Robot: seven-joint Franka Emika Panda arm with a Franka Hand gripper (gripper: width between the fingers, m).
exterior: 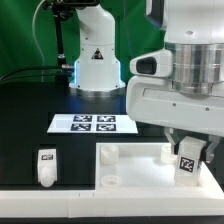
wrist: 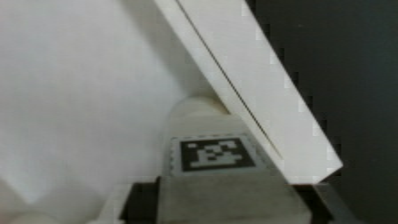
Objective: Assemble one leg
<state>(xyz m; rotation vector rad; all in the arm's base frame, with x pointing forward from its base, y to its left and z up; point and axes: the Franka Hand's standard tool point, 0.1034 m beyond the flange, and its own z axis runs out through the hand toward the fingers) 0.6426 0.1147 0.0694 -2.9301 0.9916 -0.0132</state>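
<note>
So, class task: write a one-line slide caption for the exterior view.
End effector grips a stubby white tagged plastic leg above the white square panel; another leg lies alongside.

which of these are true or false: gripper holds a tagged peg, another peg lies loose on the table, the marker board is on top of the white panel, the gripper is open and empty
1. The gripper holds a tagged leg. True; the wrist view shows the tag between the fingers.
2. Another peg rests loose on the table. True.
3. The marker board lies on top of the white panel. False; it lies on the black table, behind the panel.
4. The gripper is open and empty. False; it is shut on the leg.
</note>
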